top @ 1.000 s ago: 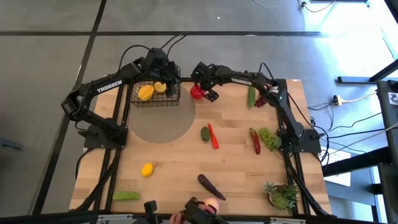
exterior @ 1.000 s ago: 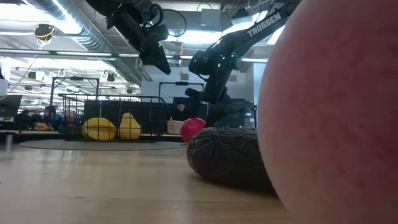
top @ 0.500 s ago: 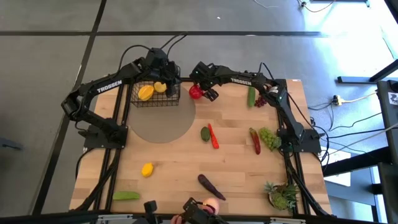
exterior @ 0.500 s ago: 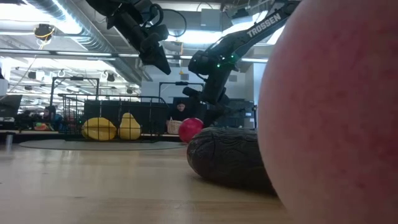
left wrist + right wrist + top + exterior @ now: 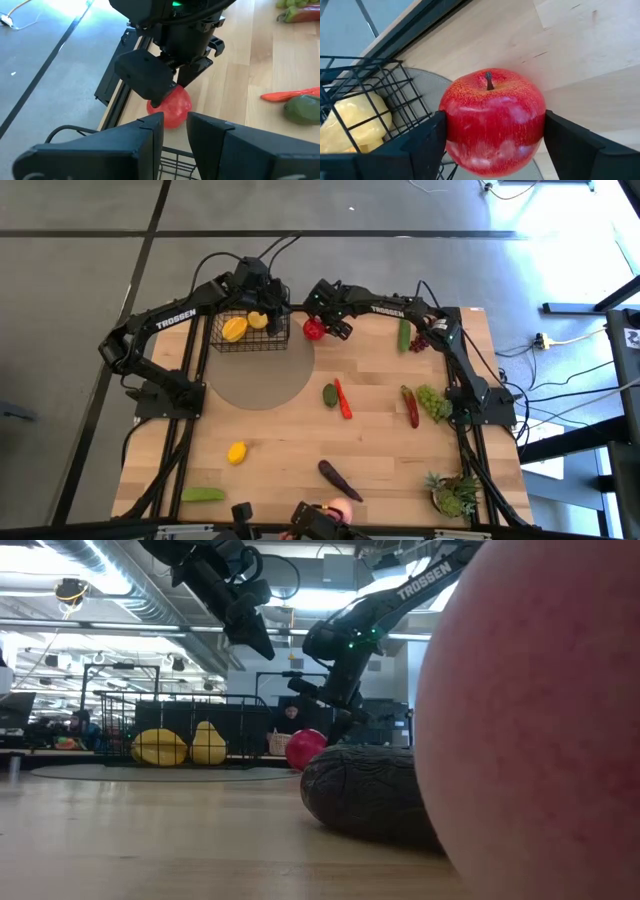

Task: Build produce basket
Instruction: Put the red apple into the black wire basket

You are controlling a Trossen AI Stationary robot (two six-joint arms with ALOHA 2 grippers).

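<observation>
The black wire basket stands at the far left on a grey round mat and holds two yellow fruits. It also shows in the low view. My right gripper is shut on a red apple just right of the basket, low over the mat's edge. My left gripper hovers above the basket's far right corner, empty, its fingers close together. My right gripper pinches the apple's two opposite sides between its two fingers, around the apple's widest part. The fingers slant down from the table's far right. The apple sits upright, stem up. I cannot tell whether its underside is clear of the table.
On the table lie a green cucumber, dark grapes, a green fruit, two red chilies, green grapes, a lemon, an eggplant, another cucumber, a peach and a potted plant.
My right gripper has gone a little toward the table's left edge, toward the basket, carrying the apple with it. The apple stays upright.
</observation>
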